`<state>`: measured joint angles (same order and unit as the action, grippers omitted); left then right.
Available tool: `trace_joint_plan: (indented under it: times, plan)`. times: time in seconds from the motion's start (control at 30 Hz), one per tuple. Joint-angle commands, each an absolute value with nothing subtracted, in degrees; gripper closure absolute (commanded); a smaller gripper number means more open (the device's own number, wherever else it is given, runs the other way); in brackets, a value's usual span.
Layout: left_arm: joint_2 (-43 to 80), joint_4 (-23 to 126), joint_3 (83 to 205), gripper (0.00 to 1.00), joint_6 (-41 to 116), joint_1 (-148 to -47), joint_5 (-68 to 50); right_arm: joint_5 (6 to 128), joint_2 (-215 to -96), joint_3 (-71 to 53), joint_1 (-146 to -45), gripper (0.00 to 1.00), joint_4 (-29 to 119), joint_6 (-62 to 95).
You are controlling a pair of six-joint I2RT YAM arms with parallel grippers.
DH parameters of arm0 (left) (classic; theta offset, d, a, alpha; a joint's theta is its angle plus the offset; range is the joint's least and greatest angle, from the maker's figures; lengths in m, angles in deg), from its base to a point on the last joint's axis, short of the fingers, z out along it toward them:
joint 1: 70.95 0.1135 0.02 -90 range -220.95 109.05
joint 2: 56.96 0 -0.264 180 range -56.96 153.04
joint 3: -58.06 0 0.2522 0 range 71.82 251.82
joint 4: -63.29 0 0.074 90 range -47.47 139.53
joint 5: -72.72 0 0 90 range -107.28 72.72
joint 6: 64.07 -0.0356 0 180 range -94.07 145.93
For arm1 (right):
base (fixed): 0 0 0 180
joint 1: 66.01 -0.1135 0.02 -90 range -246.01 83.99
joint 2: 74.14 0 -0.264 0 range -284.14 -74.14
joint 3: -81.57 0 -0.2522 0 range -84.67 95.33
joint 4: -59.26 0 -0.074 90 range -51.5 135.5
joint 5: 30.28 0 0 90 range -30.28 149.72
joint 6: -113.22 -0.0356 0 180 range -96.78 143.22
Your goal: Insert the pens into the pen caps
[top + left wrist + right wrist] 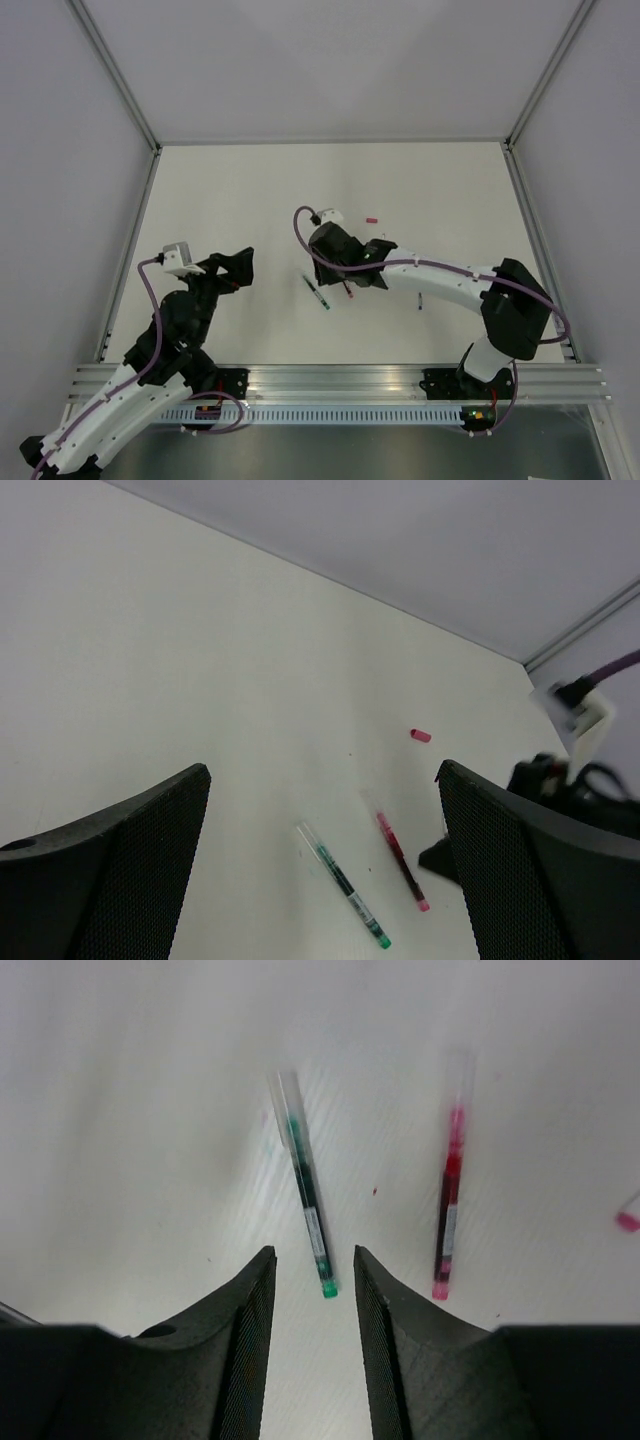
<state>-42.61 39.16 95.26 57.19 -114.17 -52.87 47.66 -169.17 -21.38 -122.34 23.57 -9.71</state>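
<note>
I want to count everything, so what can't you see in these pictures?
Top view: the red pen is mostly hidden under the right claw.
Top view: a dark speck beside the right arm is too small to name.
Right wrist view: a pink thing is cut off by the right edge.

Green pen (305, 1205): clear barrel, dark core, green tip. Red pen (447, 1205): clear, red core. Cap (420, 736) pinkish-red. Table (240, 200) off-white.

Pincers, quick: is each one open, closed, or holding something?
Left pincer: wide open, empty.
Right pincer: narrowly open, empty.
</note>
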Motion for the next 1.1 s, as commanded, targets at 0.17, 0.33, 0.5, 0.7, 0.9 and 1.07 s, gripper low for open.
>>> trace_joint_plan:
  times: [0.17,0.33,0.5,0.7,0.9,1.07]
  plan:
    - [-37.20,43.29,95.28,0.00,55.46,-114.28,-48.75,35.72,-165.63,-5.13,-106.80,0.55,6.84,-7.28]
    - [-37.10,44.08,95.11,0.00,55.28,-114.28,-46.99,36.60,-171.24,-6.71,-101.52,0.55,7.36,-7.01]
    - [-38.32,43.99,94.94,0.00,55.10,-114.28,-46.64,38.27,-175.83,-7.14,-97.92,0.55,8.06,-7.28]
    - [-38.42,44.96,94.41,0.00,55.19,-114.28,-45.41,39.58,-179.87,-11.09,-95.98,0.55,11.66,-8.77]
    - [-38.07,45.05,94.32,0.00,55.28,-114.37,-45.41,41.52,-182.42,-14.09,-95.54,0.56,14.91,-9.56]
    - [-37.98,45.40,94.14,0.00,55.19,-114.37,-45.40,43.63,-183.74,-15.85,-95.54,0.56,17.81,-9.39]
